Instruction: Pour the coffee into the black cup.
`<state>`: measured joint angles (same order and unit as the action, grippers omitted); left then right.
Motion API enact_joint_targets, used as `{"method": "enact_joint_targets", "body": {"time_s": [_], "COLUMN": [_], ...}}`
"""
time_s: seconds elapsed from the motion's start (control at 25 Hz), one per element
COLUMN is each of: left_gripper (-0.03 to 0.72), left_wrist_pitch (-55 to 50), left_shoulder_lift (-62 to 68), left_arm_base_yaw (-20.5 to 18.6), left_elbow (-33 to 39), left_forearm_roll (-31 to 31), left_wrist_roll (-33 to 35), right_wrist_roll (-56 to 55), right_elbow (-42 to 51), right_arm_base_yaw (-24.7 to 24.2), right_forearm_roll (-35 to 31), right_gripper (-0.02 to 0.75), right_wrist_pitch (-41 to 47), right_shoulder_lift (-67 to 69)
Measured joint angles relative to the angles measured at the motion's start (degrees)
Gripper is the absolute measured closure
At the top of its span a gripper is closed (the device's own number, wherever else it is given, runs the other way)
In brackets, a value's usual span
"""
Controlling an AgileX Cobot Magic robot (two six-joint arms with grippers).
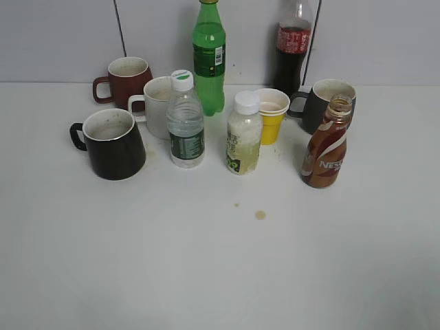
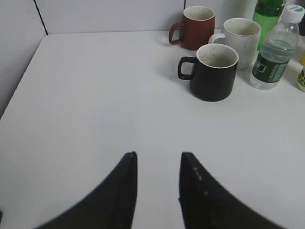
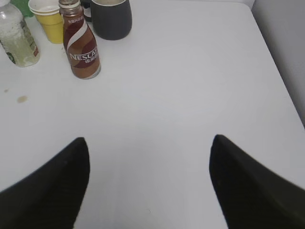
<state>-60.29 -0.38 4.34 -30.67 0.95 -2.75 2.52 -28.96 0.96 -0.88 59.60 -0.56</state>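
Nothing is poured yet. The coffee bottle (image 1: 327, 144) stands uncapped on the table (image 1: 220, 275), well right of the black cup (image 1: 112, 143) (empty, I judge). My right hand (image 3: 148, 183) gapes wide; my left hand (image 2: 157, 183) is narrowly parted, both empty.

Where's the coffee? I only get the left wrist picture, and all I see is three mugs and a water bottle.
Observer: The coffee bottle, a brown Nescafe one, stands on the right side of the table, with its cap off.
Operator: Is anything holding it?
Observer: No. The right gripper hangs wide open above bare table, short of the bottle.
Operator: Is my black mug the only dark one?
Observer: No. Your black cup is front left; another dark mug stands just behind the coffee bottle.
Operator: What's next to that one?
Observer: A yellow paper cup, with a cola bottle behind it.
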Motion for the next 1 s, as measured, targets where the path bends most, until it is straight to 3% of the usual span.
{"method": "enact_joint_targets", "body": {"time_s": [0.48,0.72,1.0], "left_gripper": [0.449,0.449,0.449], "left_wrist_pitch": [3.0,20.5,52.6], "left_shoulder_lift": [0.2,5.4,20.6], "left_arm_base_yaw": [0.5,3.9,4.9], "left_elbow": [-0.8,1.9,11.4], "left_forearm_roll": [1.0,7.7,10.5], "left_wrist_roll": [0.0,0.0,0.0], "right_wrist_roll": [0.2,3.7,14.1], "right_elbow": [-0.4,0.0,6.1], "right_arm_base_yaw": [0.0,0.0,0.7], "right_forearm_roll": [-0.1,-1.2,-12.4], "right_gripper": [0.152,0.153,0.153], "right_wrist_pitch": [-0.5,-12.4,-33.4], "right_shoulder_lift": [0.0,3.7,16.1]}}
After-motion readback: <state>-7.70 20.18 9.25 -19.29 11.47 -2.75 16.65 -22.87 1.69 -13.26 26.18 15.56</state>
